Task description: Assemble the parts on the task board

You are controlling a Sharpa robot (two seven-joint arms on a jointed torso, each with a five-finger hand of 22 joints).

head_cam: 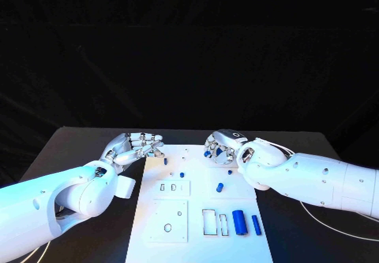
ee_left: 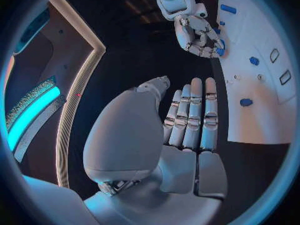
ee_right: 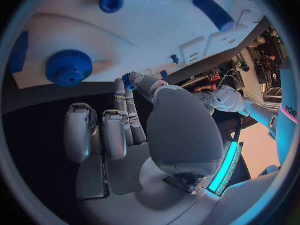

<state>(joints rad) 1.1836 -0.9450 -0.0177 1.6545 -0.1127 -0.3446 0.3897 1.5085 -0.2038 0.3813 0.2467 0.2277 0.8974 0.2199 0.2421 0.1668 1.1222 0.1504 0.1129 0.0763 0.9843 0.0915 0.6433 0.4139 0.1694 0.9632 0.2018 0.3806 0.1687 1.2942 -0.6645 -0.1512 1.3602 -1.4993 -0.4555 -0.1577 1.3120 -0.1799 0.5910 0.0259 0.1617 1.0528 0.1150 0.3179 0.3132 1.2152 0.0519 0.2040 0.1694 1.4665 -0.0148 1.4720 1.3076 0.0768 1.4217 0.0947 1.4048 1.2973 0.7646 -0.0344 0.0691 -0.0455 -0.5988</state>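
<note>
The white task board [head_cam: 197, 241] lies in the middle of the black table. My right hand [head_cam: 223, 146] hovers over the board's far end and pinches a small blue part [head_cam: 207, 154] between thumb and finger; the part [ee_right: 127, 80] sits at the fingertips, and from the left wrist the same hand [ee_left: 199, 34] has blue in its fingers. My left hand [head_cam: 134, 146] is at the board's far left corner, holding nothing, its fingers [ee_left: 194, 115] partly open. A blue gear [ee_right: 69, 67] and a blue knob [ee_right: 111, 1] sit on the board near the right hand.
Several blue parts are on the board: a peg [head_cam: 165, 161], a small one [head_cam: 181, 175], another [head_cam: 219, 187], and two cylinders [head_cam: 239, 222] [head_cam: 256, 224] near the front, beside rectangular slots [head_cam: 209, 222]. A white cable [head_cam: 316, 215] runs on the table at the right.
</note>
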